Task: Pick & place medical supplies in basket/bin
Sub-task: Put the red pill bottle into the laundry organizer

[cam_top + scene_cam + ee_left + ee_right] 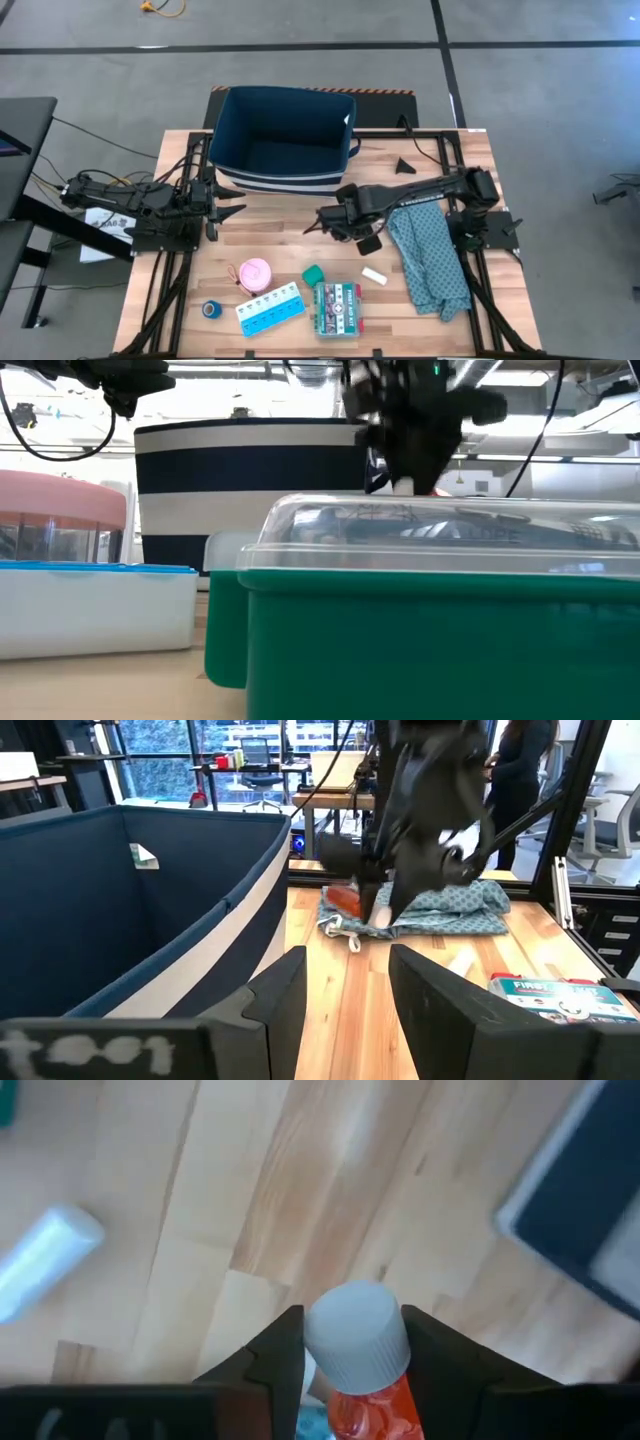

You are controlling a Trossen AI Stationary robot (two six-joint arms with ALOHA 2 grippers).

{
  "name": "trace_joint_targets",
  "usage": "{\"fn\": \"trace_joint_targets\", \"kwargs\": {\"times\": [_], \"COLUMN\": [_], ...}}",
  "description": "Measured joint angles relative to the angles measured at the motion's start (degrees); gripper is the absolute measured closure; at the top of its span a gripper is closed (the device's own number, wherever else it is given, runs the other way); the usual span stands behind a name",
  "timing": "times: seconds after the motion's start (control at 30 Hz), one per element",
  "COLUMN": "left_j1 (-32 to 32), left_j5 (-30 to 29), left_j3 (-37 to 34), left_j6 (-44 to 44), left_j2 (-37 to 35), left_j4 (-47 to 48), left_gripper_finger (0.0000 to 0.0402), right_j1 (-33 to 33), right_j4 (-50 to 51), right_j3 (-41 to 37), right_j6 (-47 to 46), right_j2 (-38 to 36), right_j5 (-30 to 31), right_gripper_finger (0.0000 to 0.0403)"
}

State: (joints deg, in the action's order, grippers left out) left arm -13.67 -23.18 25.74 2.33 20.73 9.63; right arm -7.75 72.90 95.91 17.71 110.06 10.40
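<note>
The dark navy bin (285, 135) with white stripes at its base stands at the table's far middle and looks empty. My right gripper (320, 224) is in front of it, shut on a red-orange bottle with a white cap (356, 1342). My left gripper (228, 206) is open and empty at the bin's near left corner. On the near table lie a round clear case with a pink lid (254, 273), a blue tape roll (211, 309), a light-blue pill organizer (270, 308), a green-red flat box (337, 306), a teal bit (313, 273) and a white bit (373, 275). My right gripper pinches the bottle between its two fingers at the white cap's sides (318, 1342). The bottle lies across the fingers, roughly level, with its red-orange body (372, 1410) sticking out to one side. The fingers slant downward; it also shows in the left wrist view (380, 918).
A teal patterned cloth (430, 255) lies at the table's right, under my right arm. A small black piece (404, 165) lies at the far right. A person stands in the room beyond (520, 760). Bare wood lies between the bin and the near items.
</note>
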Motion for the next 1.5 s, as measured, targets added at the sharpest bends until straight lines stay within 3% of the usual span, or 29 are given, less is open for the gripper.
{"fn": "trace_joint_targets", "kwargs": {"times": [0.3, 0.57, 0.67, 0.77, 0.9, 1.03, 1.3, 1.5], "left_j1": [0.0, 0.0, 0.0, 0.0, 0.0, 0.0, 0.0, 0.0], "left_j5": [0.1, 0.2, 0.2, 0.2, 0.2, 0.1, 0.1, 0.0], "left_j3": [0.0, 0.0, 0.0, 0.0, 0.0, 0.0, 0.0, 0.0], "left_j6": [1.0, 2.0, 2.0, 2.0, 2.0, 2.0, 2.0, 2.0], "left_j2": [0.0, 0.0, 0.0, 0.0, 0.0, 0.0, 0.0, 0.0], "left_j4": [0.2, 0.5, 0.5, 0.3, 0.3, 0.3, 0.3, -0.2], "left_gripper_finger": [0.0266, 0.0266, 0.0266, 0.0266, 0.0266, 0.0266, 0.0266, 0.0266], "right_j1": [-2.8, -1.7, -0.2, 2.4, 7.2, 13.2, 25.2, 30.0], "right_j4": [9.4, 10.6, 7.8, -1.3, -15.2, -20.6, -23.2, -28.0], "right_j3": [15.1, 29.4, 34.2, 37.9, 39.1, 38.9, 38.8, 38.9], "right_j6": [-0.8, 2.5, 7.1, 14.6, 24.4, 27.2, 16.2, 13.6], "right_j2": [0.0, -0.1, -0.1, -0.1, -0.3, -0.1, 1.9, 6.7], "right_j5": [11.1, 23.1, 28.4, 30.3, 26.5, 19.9, -1.8, -12.2], "right_gripper_finger": [0.0274, 0.0265, 0.0274, 0.0274, 0.0262, 0.0267, 0.0274, 0.0271]}}
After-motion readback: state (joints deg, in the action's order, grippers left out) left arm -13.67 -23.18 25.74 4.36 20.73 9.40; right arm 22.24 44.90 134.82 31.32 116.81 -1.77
